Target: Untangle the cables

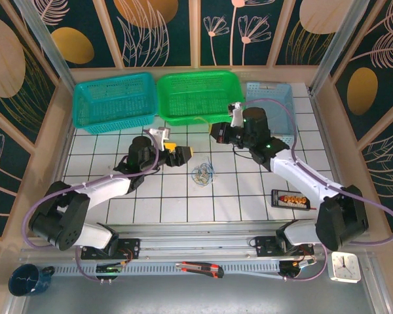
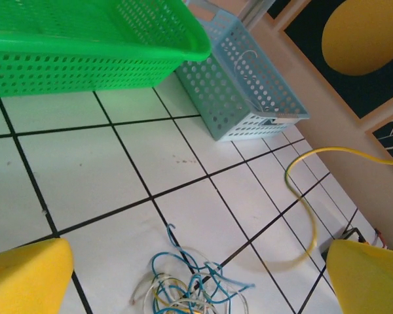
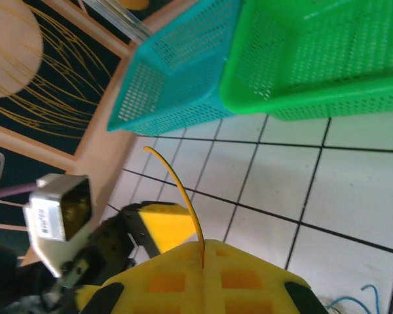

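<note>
- At the far left of your overhead view, a dark blue cup [image 1: 26, 280] sits off the tiled table [image 1: 105, 147], down by the near rail
- Your teal basket [image 1: 114, 101] stands at the back left of the table, just beside the green basket [image 1: 198, 97]
- Your left gripper [image 1: 182, 154] hangs over the tiles just left of the middle, jaws spread wide with nothing between them; in its wrist view the two yellow fingers [image 2: 26, 278] sit at the bottom corners, well apart
- The cables [image 1: 203, 173] lie in a small loose tangle of blue, white and yellow loops on a tile near the table's middle, just right of the left gripper and a little nearer to you
- One yellow wire [image 2: 300, 190] curves up off the tiles toward the right in the left wrist view
- Your right gripper [image 3: 202, 252] is closed on that yellow wire, whose end pokes up from between the pads; from above, the gripper sits just in front of the green basket, beyond the tangle
- A pale blue basket [image 1: 268, 98] stands at the back right, just beside the green one
- A black tray [image 1: 291, 199] with orange pieces on it lies on the tiles near the right arm, and a small white clock [image 1: 344, 267] rests at the near right corner
</note>
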Controlling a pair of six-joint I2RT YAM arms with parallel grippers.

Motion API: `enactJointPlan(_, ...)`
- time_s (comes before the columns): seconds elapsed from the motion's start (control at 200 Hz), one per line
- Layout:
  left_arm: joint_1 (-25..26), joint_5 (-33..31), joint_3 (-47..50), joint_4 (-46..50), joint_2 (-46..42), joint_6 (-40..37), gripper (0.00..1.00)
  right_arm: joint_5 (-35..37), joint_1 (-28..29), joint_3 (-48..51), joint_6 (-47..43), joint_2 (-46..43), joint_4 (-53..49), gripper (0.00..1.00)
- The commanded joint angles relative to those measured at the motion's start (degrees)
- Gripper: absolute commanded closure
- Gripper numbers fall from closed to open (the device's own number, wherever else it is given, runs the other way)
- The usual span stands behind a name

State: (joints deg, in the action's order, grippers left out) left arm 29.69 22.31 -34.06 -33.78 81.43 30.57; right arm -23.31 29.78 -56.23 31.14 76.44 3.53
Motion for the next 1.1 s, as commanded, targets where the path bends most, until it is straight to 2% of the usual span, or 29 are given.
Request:
enactJointPlan(0.0,1.47,2.3,-1.12,-4.28,2.24,-2.67,0.01,-1.39,0.58,-0.99,2.84,-2.06,3.81,1.0)
enactJointPlan(0.185,4.85,1.09,-4.44,-4.81,6.44,-4.66,0.01,-0.77,0.98,-1.0,4.1,-2.7,4.91,1.0)
enactJointPlan(0.38,5.59,-0.15,-4.52,-6.65,7.05,-4.38,0.01,0.31,1.25,-1.27,3.91,-2.86,4.76,1.0)
enactJointPlan(0.801,5.5,-10.31,8.09,-9.01,-8.98,-1.93,0.01,3.07,1.16,-1.22,2.77,-2.62,4.08,1.0)
enactJointPlan(0.906,5.09,-8.38,7.78,-6.21,-12.41,-4.28,0.01,3.27,1.19,-1.82,1.46,-2.44,2.71,1.0)
enactJointPlan(1.091,3.41,-0.35,1.74,3.46,-12.76,-10.59,0.01,2.79,1.25,-3.45,-1.02,-1.92,0.18,1.0)
